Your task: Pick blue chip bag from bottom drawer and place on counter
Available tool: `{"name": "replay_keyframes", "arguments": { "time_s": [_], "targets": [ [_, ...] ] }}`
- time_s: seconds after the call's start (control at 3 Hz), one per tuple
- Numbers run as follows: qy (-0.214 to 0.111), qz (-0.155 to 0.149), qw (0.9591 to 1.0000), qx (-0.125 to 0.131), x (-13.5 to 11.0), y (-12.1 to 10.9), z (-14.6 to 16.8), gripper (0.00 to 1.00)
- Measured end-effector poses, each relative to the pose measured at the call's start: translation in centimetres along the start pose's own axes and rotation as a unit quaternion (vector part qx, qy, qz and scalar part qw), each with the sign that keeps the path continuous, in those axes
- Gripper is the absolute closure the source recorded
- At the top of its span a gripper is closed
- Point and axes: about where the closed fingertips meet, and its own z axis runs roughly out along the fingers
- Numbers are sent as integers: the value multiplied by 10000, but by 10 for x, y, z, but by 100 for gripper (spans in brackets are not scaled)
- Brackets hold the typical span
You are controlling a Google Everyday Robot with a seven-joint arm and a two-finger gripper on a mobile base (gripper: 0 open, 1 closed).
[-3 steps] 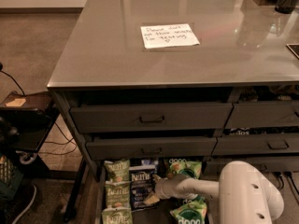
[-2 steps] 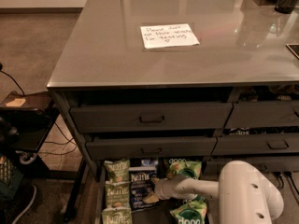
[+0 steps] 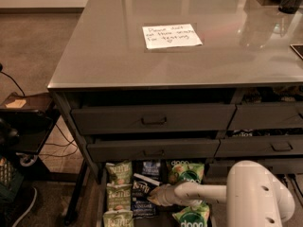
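Note:
The bottom drawer (image 3: 100,200) stands pulled open under the cabinet, full of snack bags. The blue chip bag (image 3: 140,203), dark navy with a white Kettle logo, lies in its middle column. My gripper (image 3: 154,196) reaches in from the right on a white arm and sits at the bag's right edge, touching or just above it. The arm's white housing (image 3: 258,195) fills the lower right. The counter (image 3: 118,56) is the glossy grey top above, with a white handwritten note (image 3: 171,36) on it.
Green Kettle bags (image 3: 118,183) fill the drawer's left column. A paler blue bag (image 3: 150,168) lies behind the navy one. Green bags (image 3: 185,172) lie on the right. Two shut drawers with handles (image 3: 154,121) sit above. A dark cart (image 3: 23,126) and cables stand at left.

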Motion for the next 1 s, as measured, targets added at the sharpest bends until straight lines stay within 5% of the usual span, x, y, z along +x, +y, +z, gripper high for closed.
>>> {"name": "replay_keyframes", "arguments": {
  "time_s": [0.33, 1.0],
  "targets": [
    [-28, -57, 10000, 63, -4, 5, -12, 100],
    [-311, -474, 9984, 51, -35, 13, -55, 100]
  ]
}}
